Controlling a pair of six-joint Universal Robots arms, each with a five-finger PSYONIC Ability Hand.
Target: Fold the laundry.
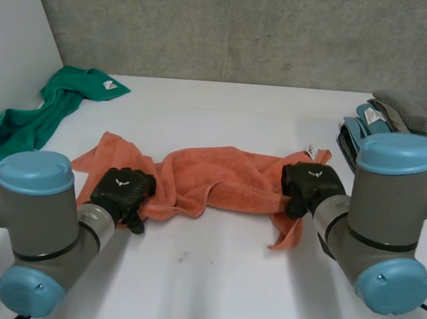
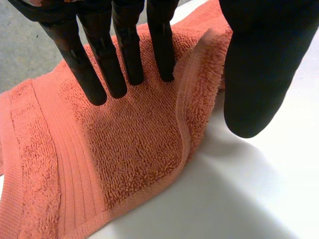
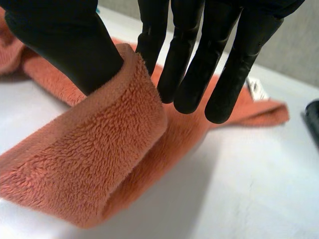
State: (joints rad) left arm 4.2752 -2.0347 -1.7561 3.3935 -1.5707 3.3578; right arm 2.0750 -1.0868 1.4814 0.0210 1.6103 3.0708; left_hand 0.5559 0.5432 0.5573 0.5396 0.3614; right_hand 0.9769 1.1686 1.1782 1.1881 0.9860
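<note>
The orange towel (image 1: 219, 178) lies stretched and bunched across the middle of the white table (image 1: 211, 285), a long rumpled band with one robot hand on each end.

The left hand (image 1: 122, 189) sits on the towel's left end, palm down, where a flat corner spreads out beyond it. In the left wrist view its fingers (image 2: 124, 55) are straight and spread a little, with their tips resting on the terry just inside the hemmed border. The thumb (image 2: 259, 74) stands apart from them, over bare table just past the towel's raised edge. This hand is wide and presses rather than grips.

The right hand (image 1: 309, 183) is on the towel's right end, near the white tag (image 1: 312, 150) at its far corner. A strip of towel hangs out from under the hand toward the table's near edge. In the right wrist view a thick fold of towel (image 3: 99, 154) loops up between thumb and fingers. The thumb (image 3: 65, 40) digs into the fold from one side and the straight fingers (image 3: 229, 64) stand behind it, so the cloth is pinched.

Both forearms reach in from the near side, angled inward toward the towel.

Beyond the towel's left end a green cloth (image 1: 43, 116) lies crumpled. Beyond its right end sits a folded blue stack (image 1: 368, 124) with a grey cloth (image 1: 417, 109) beside it.
</note>
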